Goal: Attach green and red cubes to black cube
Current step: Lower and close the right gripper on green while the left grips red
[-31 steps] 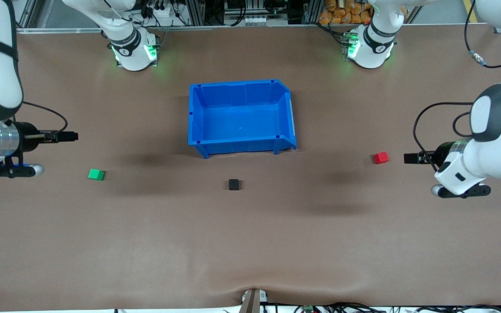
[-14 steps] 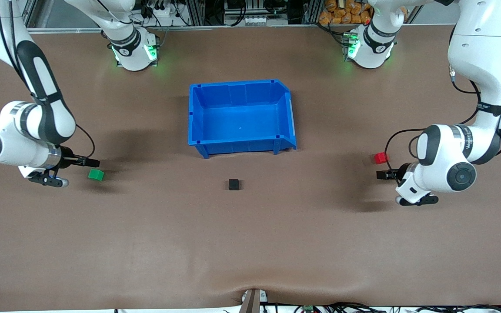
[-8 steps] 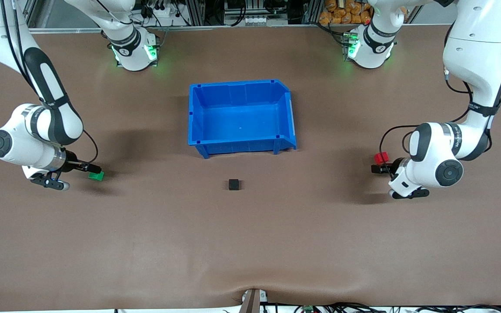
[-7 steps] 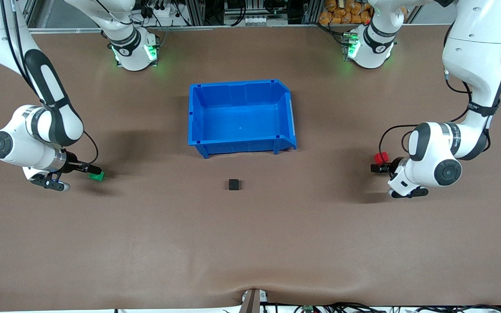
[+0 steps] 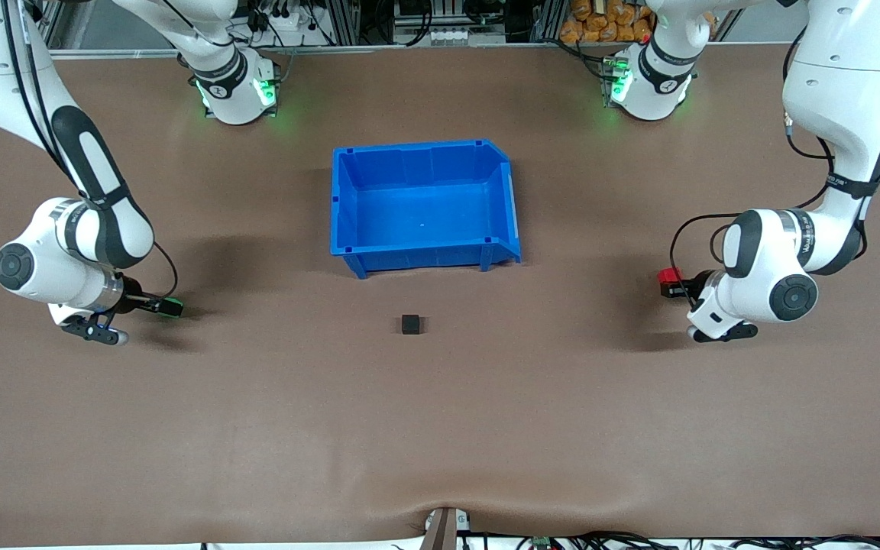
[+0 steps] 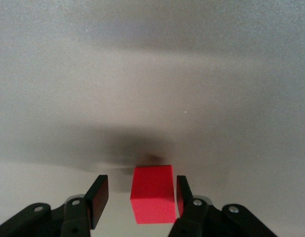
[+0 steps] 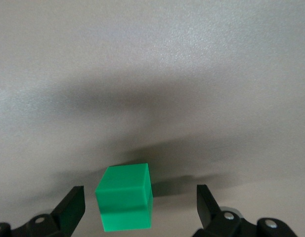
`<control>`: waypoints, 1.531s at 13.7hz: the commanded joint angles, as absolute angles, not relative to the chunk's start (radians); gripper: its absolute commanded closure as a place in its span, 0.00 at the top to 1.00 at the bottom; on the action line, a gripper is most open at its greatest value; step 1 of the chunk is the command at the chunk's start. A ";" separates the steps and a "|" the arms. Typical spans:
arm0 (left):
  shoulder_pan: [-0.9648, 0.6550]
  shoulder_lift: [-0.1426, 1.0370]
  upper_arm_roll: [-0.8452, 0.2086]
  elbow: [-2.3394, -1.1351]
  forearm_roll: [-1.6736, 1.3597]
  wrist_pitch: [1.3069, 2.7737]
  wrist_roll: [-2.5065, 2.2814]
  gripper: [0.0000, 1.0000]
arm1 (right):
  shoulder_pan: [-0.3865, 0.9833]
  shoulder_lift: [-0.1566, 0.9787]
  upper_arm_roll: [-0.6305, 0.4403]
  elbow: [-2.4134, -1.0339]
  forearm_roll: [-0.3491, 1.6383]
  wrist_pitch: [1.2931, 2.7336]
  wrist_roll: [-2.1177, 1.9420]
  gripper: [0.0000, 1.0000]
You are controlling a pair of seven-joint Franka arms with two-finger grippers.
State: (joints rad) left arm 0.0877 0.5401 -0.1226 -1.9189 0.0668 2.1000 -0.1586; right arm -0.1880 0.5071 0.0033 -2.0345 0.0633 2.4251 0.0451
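Observation:
The red cube (image 6: 152, 195) rests on the brown table toward the left arm's end, between the fingers of my left gripper (image 6: 141, 190). Those fingers are partly closed in: one is almost against the cube and a gap remains at the other. In the front view the red cube (image 5: 668, 275) shows just at the left gripper (image 5: 669, 284). My right gripper (image 7: 140, 197) stands wide open around the green cube (image 7: 125, 202), touching neither side. In the front view the right gripper (image 5: 167, 307) covers most of the green cube (image 5: 175, 308). The black cube (image 5: 410, 324) sits alone mid-table.
A large blue bin (image 5: 417, 147) with nothing in it stands mid-table, farther from the front camera than the black cube. Both arm bases stand along the table's back edge.
Both arms came down and slid their grippers around the cubes. The left fingers have narrowed around the red cube. The right gripper stayed wide open.

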 commanded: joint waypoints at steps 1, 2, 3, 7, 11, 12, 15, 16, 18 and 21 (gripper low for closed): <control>0.091 0.512 -0.135 -1.953 0.061 2.117 -0.173 0.69 | -0.195 0.515 0.011 -2.019 0.066 2.421 0.066 0.93; 0.087 0.512 -0.135 -1.951 0.049 2.117 -0.173 0.74 | -0.192 0.515 0.011 -2.020 0.066 2.416 0.081 0.72; 0.084 0.514 -0.135 -1.948 0.035 2.117 -0.173 0.79 | -0.189 0.514 0.011 -2.022 0.066 2.413 0.100 0.50; 0.090 0.518 -0.135 -1.956 0.032 2.117 -0.170 0.72 | -0.190 0.514 0.011 -2.026 0.067 2.410 0.114 0.00; 0.095 0.526 -0.135 -1.962 0.032 2.117 -0.169 0.51 | -0.190 0.514 0.011 -2.028 0.067 2.410 0.114 0.00; 0.100 0.528 -0.135 -1.962 0.032 2.117 -0.169 0.44 | -0.190 0.514 0.011 -2.029 0.066 2.410 0.114 0.00; 0.095 0.528 -0.137 -1.962 0.025 2.117 -0.169 0.23 | -0.190 0.514 0.011 -2.029 0.067 2.408 0.112 0.00; 0.097 0.528 -0.137 -1.960 0.018 2.115 -0.169 0.04 | -0.190 0.512 0.011 -2.028 0.067 2.405 0.112 0.00; 0.103 0.526 -0.133 -1.928 0.018 2.103 -0.152 0.00 | -0.192 0.512 0.011 -2.028 0.067 2.404 0.107 0.00; 0.094 0.534 -0.133 -1.850 0.018 2.022 -0.162 0.00 | -0.190 0.509 0.011 -2.028 0.067 2.402 0.104 0.00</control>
State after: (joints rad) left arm 0.0950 0.5402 -0.1319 -1.8976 0.0361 2.0783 -0.1582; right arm -0.1873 0.5082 0.0057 -2.0335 0.0634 2.4161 0.0985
